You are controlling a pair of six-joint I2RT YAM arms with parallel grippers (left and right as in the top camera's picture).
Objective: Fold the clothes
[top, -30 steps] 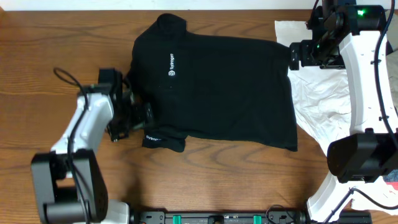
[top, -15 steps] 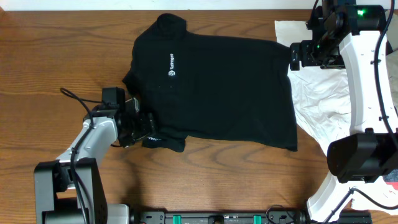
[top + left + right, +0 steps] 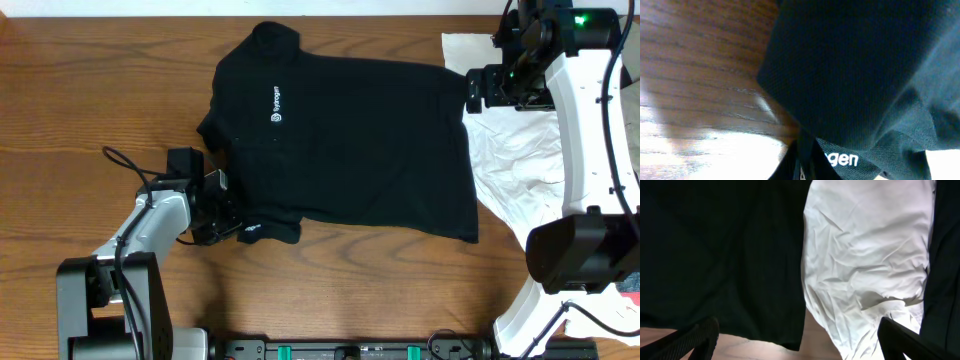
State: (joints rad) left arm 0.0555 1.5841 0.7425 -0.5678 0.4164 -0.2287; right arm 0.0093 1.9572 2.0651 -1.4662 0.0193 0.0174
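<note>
At least three garments lie on the table [image 3: 60, 80]. One black t-shirt [image 3: 350, 150] is spread flat mid-table, neck toward 9 o'clock and hem toward 3. One crumpled white garment [image 3: 515, 165] sits at the shirt's 3 o'clock, touching the hem edge.

Overhead puts my left gripper [image 3: 228, 210] at the lower sleeve [image 3: 265, 230], at the shirt's 7 o'clock, but it doesn't show the finger gap. The left wrist cam fills with that sleeve's hem, white lettering [image 3: 842, 160] ending in "gen", and wood grain. The fingers are dark and cropped there, but they're clenched, most likely on fabric.

Overhead shows the right arm at the shirt's 2 o'clock corner and nothing more. The right wrist cam shows the right gripper [image 3: 797, 330] above the black/white boundary. Its fingers [image 3: 690, 340] are spread wide at the frame's bottom corners, with nothing between them.

Count: two arms, at least three garments and two white prints on the shirt, a chest logo [image 3: 277, 105] plus the sleeve lettering.
</note>
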